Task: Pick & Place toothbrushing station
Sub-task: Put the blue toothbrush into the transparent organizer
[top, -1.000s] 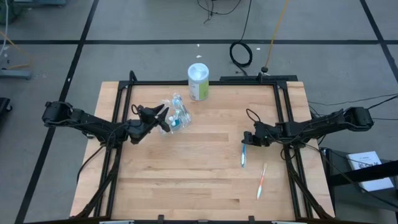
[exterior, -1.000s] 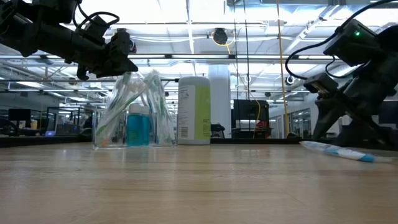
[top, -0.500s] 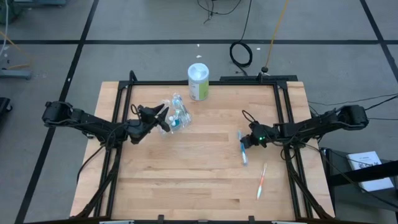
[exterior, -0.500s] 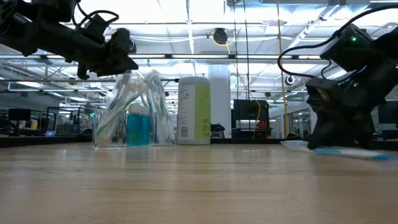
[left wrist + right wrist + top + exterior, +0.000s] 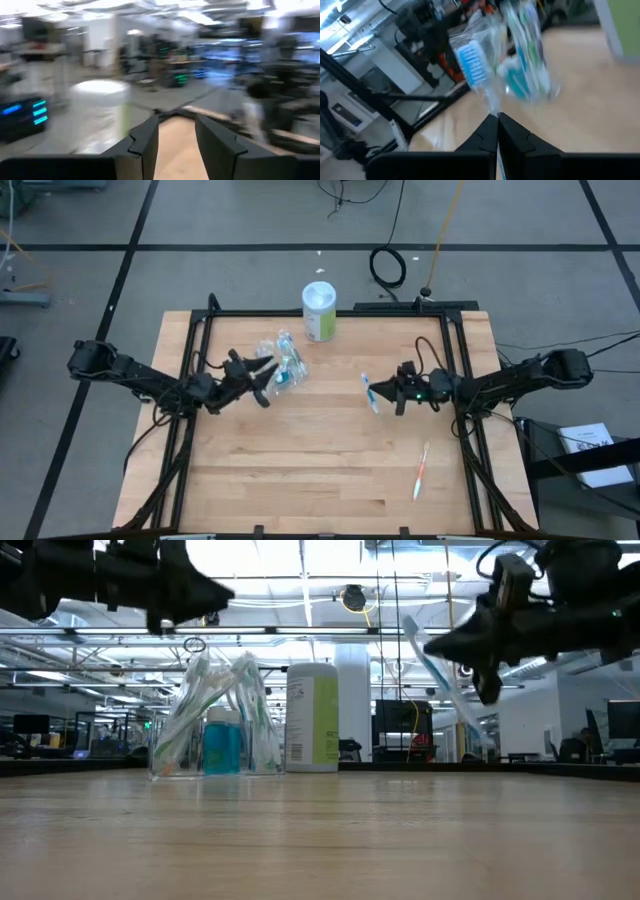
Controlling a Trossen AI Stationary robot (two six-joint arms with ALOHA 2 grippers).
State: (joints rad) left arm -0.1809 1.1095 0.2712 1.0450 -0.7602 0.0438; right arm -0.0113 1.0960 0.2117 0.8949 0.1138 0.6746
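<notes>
A clear crinkly container [image 5: 285, 366] holding toothbrushes and a blue tube stands on its base at the table's far middle; it also shows in the low view [image 5: 215, 722]. My left gripper [image 5: 262, 377] hovers open just left of it, above its top [image 5: 190, 595], with nothing between the fingers [image 5: 175, 145]. My right gripper [image 5: 392, 393] is right of centre, shut on a blue-and-white toothbrush [image 5: 370, 392] held in the air. An orange toothbrush [image 5: 421, 471] lies flat near the right front. My right gripper pinches the toothbrush's handle [image 5: 491, 111] between its two fingers, below the bristle head [image 5: 472, 62]. The fingers come roughly level from the table's right and lie across the brush. The brush is lifted clear of the table and tilted, head end up [image 5: 415, 632].
A white-and-green canister [image 5: 319, 311] stands at the far edge, just behind the container. A black frame [image 5: 450, 370] runs along the table's sides. Bare wood lies across the middle and front of the table.
My right gripper has shut on the blue toothbrush that lay on the table, lifted it clear and carried it toward the table's left and far side, toward the container; the brush now tilts head up. My left gripper has risen a little.
</notes>
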